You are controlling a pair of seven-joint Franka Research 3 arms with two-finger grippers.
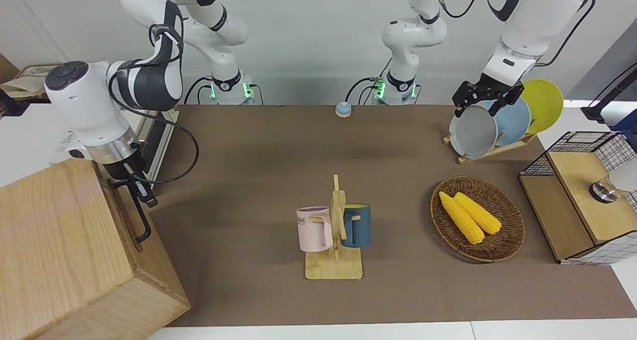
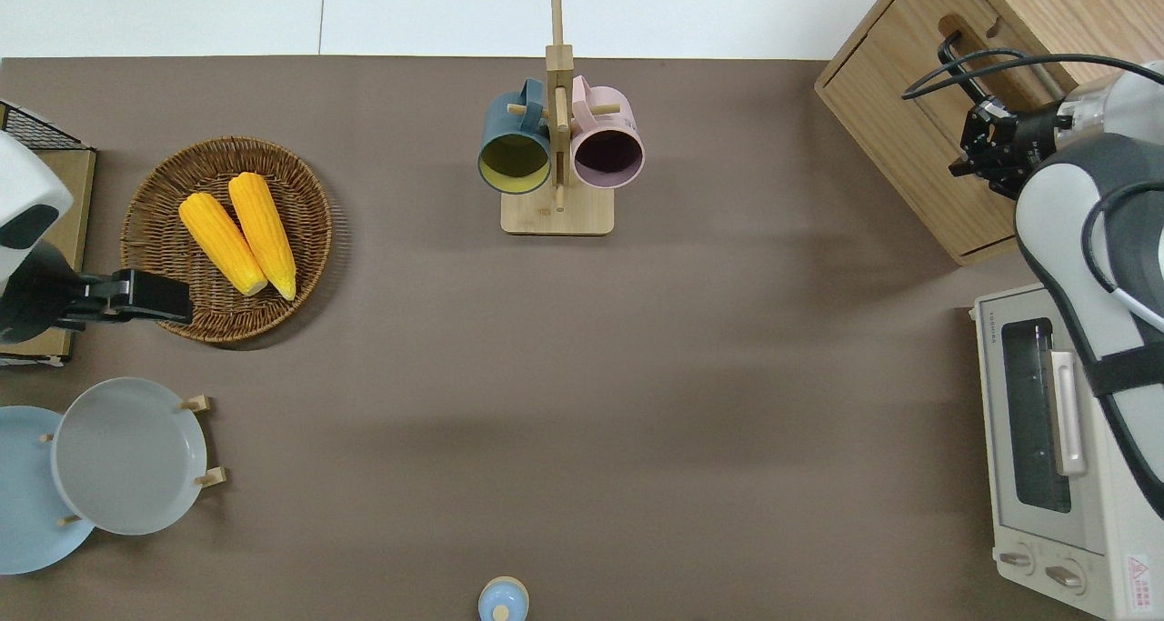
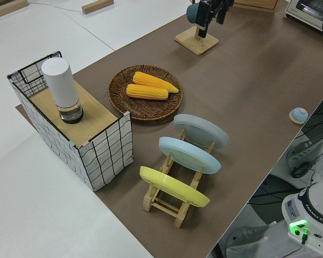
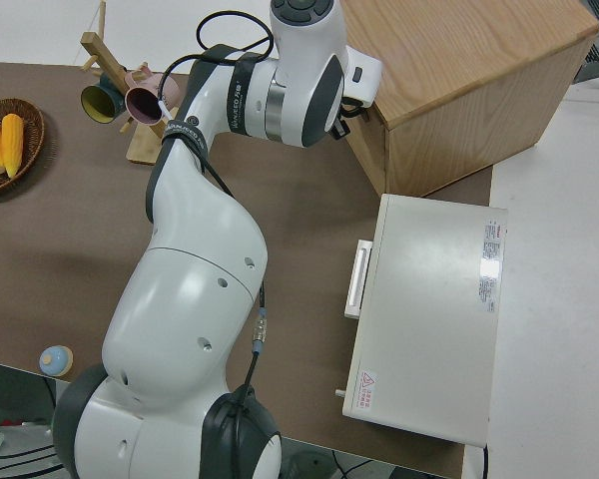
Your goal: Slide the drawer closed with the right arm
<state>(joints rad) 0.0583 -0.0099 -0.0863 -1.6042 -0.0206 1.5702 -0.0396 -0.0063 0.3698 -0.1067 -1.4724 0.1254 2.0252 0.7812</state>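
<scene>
Light-wood box cabinet [image 1: 74, 250] fills the corner at the right arm's end of the table, its wide shallow light-wood drawer [image 2: 946, 121] with a black metal loop handle [image 1: 134, 210] facing the wooden mug stand [image 1: 334, 240]. Against the drawer front, by the handle's end nearer the robots, sits the right arm's black gripper [image 2: 987, 144]; whether its fingers are spread or closed cannot be told. The drawer front looks nearly flush, its long axis running along the cabinet face, so any remaining push would go straight into the cabinet. Parked, the left arm takes no part.
</scene>
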